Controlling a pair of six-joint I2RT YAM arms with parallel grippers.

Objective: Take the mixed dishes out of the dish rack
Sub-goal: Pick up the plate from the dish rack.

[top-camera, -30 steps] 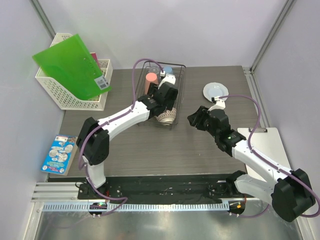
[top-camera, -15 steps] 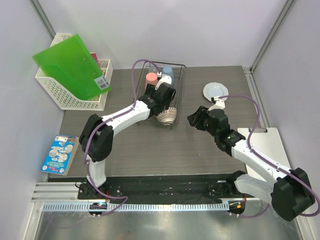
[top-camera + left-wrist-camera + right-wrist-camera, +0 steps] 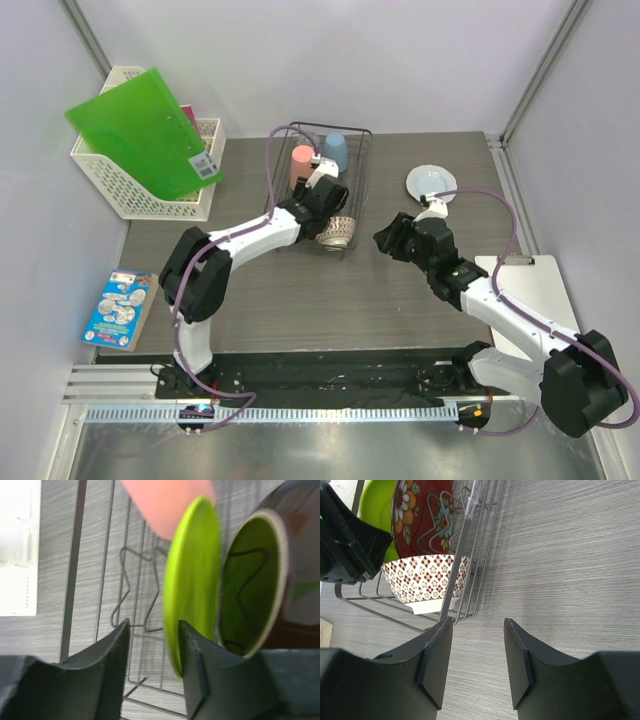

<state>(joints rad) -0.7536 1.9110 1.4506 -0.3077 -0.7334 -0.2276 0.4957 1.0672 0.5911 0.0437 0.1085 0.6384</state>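
Observation:
The black wire dish rack [image 3: 358, 170] stands at the table's back middle. It holds a pink cup [image 3: 302, 160], a light blue cup [image 3: 335, 150] and a white bowl with a reddish pattern [image 3: 338, 231]. My left gripper [image 3: 322, 195] is down inside it. In the left wrist view its jaws [image 3: 154, 630] straddle the rim of the upright yellow-green plate [image 3: 192, 580]: the right finger lies against the plate, the left finger stands apart. The red patterned dish [image 3: 420, 510] stands just to the right. My right gripper [image 3: 477, 645] hangs open over bare table beside the rack. A pale plate [image 3: 430, 181] lies on the table.
A white lattice basket [image 3: 145, 190] with a green folder [image 3: 140, 125] stands at the back left. A colourful booklet [image 3: 118, 308] lies at the left edge, a white clipboard [image 3: 530, 290] at the right. Purple cables loop over both arms.
My left gripper has reached deeper into the rack and its jaws have narrowed around the yellow-green plate's rim. The right arm has stayed put.

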